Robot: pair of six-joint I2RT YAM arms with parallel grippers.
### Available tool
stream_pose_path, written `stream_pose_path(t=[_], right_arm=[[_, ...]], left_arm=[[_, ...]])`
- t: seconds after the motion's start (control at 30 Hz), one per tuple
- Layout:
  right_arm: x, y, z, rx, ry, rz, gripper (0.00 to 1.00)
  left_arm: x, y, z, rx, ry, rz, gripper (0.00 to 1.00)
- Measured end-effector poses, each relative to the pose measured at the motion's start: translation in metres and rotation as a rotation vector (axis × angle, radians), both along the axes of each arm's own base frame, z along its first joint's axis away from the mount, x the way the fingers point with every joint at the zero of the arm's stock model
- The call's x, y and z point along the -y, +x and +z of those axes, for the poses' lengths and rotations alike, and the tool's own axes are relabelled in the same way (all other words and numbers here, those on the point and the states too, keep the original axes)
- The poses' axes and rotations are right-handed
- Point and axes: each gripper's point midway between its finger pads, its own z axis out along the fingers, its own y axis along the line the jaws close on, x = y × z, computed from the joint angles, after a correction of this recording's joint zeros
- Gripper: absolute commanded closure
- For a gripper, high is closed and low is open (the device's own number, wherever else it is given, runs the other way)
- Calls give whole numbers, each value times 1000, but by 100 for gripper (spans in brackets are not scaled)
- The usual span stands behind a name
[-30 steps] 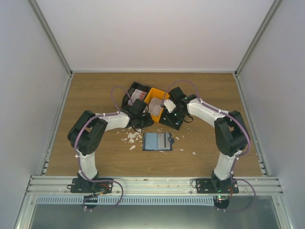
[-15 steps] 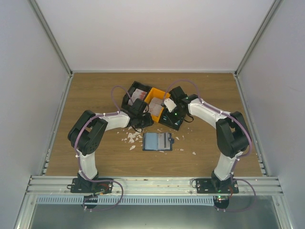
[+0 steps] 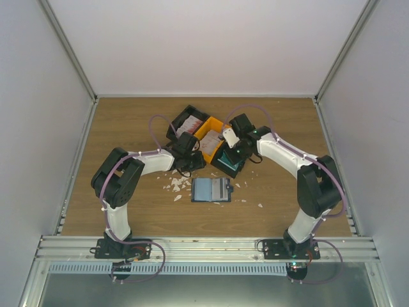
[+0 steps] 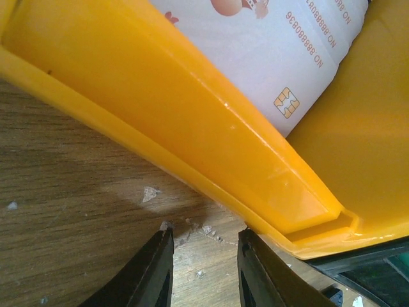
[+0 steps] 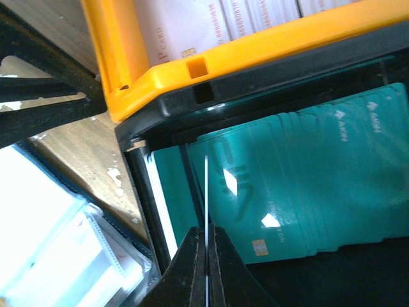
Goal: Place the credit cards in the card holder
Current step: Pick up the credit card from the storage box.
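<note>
Credit cards (image 5: 307, 173) (teal stack) fill the black bin (image 5: 287, 80) at right; the right gripper (image 5: 206, 256) pinches one edge-on to lift it out. Left gripper (image 4: 203, 272), half spread and empty, hovers beside the orange bin (image 4: 192, 128). Card holder (image 3: 210, 189) lies open at overhead centre.

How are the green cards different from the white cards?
The teal cards are blue-green with white marks; the white cards have red print and numbers. The teal cards lie fanned in the black bin; the white cards sit in the orange bin. Both have a gold chip. The right gripper pinches one card, seen edge-on.
</note>
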Motion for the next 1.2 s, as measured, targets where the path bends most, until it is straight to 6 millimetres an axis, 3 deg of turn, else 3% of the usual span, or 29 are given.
stream_pose_path(t=[0.1, 0.17, 0.33, 0.4, 0.53, 0.8, 1.03, 1.2], right_arm=[[6, 6, 8, 43, -23, -27, 99], [9, 11, 23, 97, -21, -52, 100], [10, 14, 88, 255, 81, -100, 99], [7, 12, 116, 312, 157, -113, 99], [0, -7, 147, 359, 333, -130, 99], [-28, -45, 166, 271, 749, -140, 99], [-59, -77, 185, 94, 1106, -70, 100], [-76, -103, 215, 19, 1257, 30, 100]], left_arm=[[0, 0, 1, 3, -2, -1, 68], [0, 0, 1, 11, -4, 0, 67], [-4, -5, 22, 71, -33, 4, 56], [-7, -9, 41, 116, -59, 5, 47], [-15, -21, 86, 234, -130, 0, 33], [-29, -71, 176, 458, -347, -76, 14], [-26, -112, 220, 535, -527, -199, 18], [-18, -126, 231, 514, -625, -258, 41]])
